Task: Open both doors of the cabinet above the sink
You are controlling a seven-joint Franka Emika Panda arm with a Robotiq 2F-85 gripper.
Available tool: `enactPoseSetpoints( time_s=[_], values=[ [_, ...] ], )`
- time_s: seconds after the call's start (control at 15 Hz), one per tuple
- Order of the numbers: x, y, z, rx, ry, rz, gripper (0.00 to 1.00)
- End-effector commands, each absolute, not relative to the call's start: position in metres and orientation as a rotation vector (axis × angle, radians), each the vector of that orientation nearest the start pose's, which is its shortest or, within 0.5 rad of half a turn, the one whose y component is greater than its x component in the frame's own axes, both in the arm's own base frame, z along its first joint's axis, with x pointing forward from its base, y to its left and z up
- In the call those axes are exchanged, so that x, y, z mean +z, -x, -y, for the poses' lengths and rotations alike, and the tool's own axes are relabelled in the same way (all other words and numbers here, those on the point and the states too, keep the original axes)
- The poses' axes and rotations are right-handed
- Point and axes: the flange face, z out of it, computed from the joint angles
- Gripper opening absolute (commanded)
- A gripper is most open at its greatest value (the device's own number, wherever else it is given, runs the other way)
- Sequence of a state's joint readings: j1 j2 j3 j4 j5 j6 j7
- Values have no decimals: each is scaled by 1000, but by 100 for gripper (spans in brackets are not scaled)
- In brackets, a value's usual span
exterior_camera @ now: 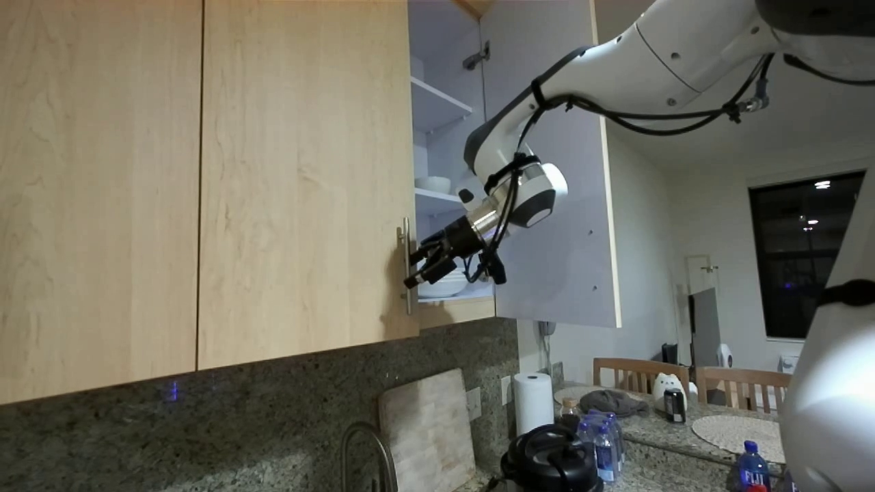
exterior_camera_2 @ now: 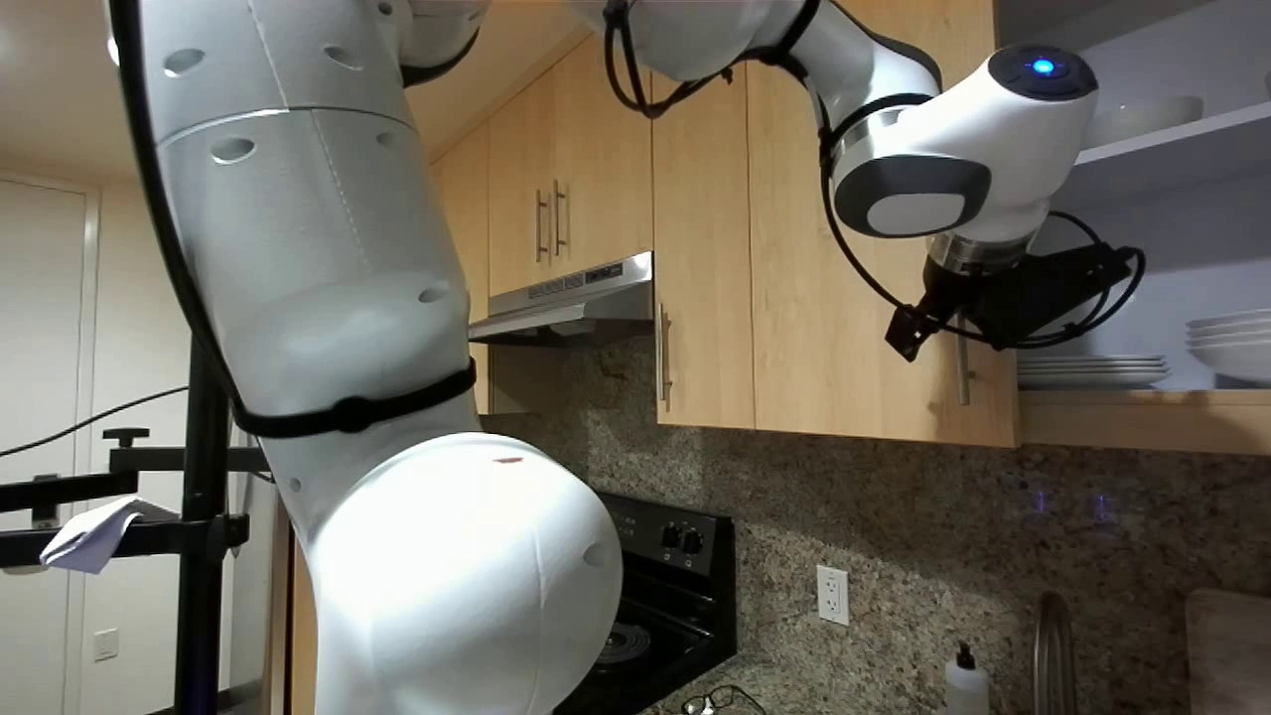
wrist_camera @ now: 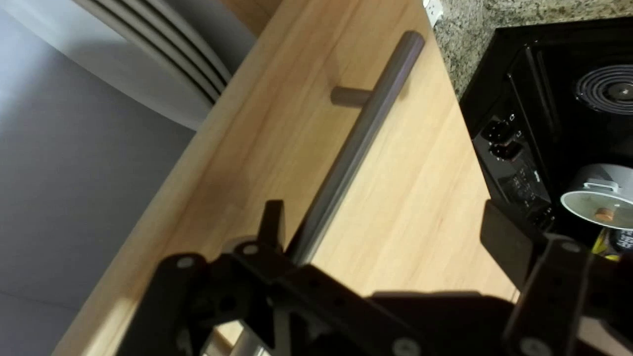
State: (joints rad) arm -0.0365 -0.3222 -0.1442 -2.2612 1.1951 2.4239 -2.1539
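faucet (exterior_camera: 377, 441), cutting board (exterior_camera: 427, 427) below cabinet (exterior_camera: 475, 309)

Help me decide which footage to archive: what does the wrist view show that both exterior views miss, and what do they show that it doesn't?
Only the wrist view shows a pale pot, running off the frame's edge, and a yellow-and-black item beside it, too cut off to identify.

Only the exterior views show the robot's white arm, the bowl on a shelf, the curved faucet and the cutting board.

Shared by all: the gripper, open near the metal bar handle, the wooden door that bears it, and stacked white dishes.
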Motion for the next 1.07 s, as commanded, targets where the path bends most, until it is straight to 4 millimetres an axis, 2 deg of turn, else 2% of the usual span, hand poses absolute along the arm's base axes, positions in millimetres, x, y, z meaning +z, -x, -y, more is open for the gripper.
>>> enactPoseSetpoints(
  time_s=[0.0,0.27,0.53,0.8,1.0],
  values=[
    [538,-469,71,-1598,2012,1611,100],
    [531,-468,58,-1623,1970,1586,100],
    [530,-466,41,-1600,2044,1508,100],
    [532,-456,35,-1604,2129,1460,100],
    [531,-448,32,-1603,2129,1427,100]
  ],
)
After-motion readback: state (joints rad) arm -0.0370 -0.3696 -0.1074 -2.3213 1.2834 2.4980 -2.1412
